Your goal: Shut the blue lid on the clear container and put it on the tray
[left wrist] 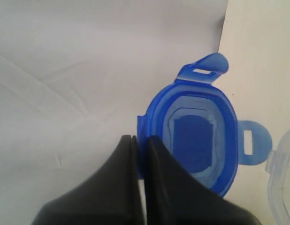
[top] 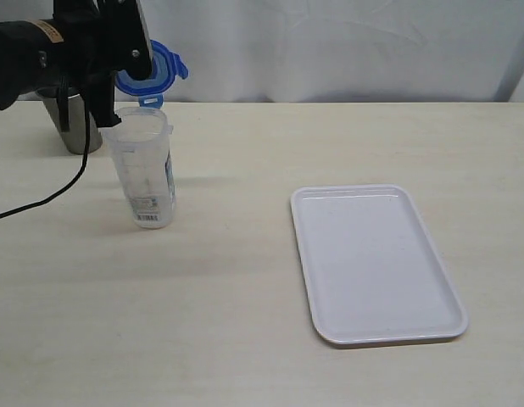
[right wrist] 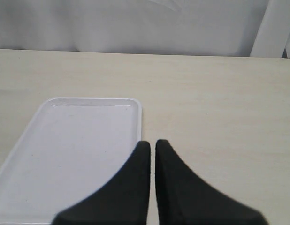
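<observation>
Okay, tray (top: pixel 376 263) sits near right, clear container (top: pixel 143 170) stands upright far left. I've got my left gripper (left wrist: pixel 140 138) clamped on the blue lid (top: pixel 152 72) just above its mouth; right gripper (right wrist: pixel 152 143) pinched closed.

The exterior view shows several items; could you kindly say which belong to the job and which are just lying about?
Job: blue lid, held by the left gripper; clear container; tray.
Lying about: grey steel cup.

lid (top: pixel 166 69): above container (top: pixel 147 178) | container: table (top: pixel 245 339) left | cup (top: pixel 80 127): behind container | tray (top: pixel 376 263): right, well apart
</observation>
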You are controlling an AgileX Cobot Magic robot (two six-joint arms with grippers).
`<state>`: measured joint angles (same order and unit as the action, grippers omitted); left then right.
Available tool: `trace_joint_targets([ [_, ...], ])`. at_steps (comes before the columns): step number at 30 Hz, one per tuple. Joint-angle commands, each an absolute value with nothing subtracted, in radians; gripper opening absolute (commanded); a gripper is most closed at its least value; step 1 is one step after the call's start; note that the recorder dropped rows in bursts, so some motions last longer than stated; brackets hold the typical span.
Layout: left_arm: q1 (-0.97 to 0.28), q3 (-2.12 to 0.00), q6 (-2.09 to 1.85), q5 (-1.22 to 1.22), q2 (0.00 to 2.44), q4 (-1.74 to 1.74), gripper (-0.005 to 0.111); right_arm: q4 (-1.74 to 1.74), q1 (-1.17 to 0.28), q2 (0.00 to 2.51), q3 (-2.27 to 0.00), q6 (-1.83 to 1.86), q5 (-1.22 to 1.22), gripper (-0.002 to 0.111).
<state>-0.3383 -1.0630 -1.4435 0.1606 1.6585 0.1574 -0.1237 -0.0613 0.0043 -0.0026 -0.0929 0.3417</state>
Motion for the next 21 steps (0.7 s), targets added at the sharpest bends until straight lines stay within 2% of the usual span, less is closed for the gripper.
trace_joint_targets([
  [1, -0.333, -1.07, -1.444, 0.164, 1.658, 0.171, 0.0, -0.12, -0.06, 0.0, 0.0, -0.09, 0.341, 0.005],
  [21, -0.333, -1.07, -1.491, 0.161, 1.657, 0.171, 0.0, -0.12, -0.06, 0.0, 0.0, -0.092, 0.341, 0.005],
])
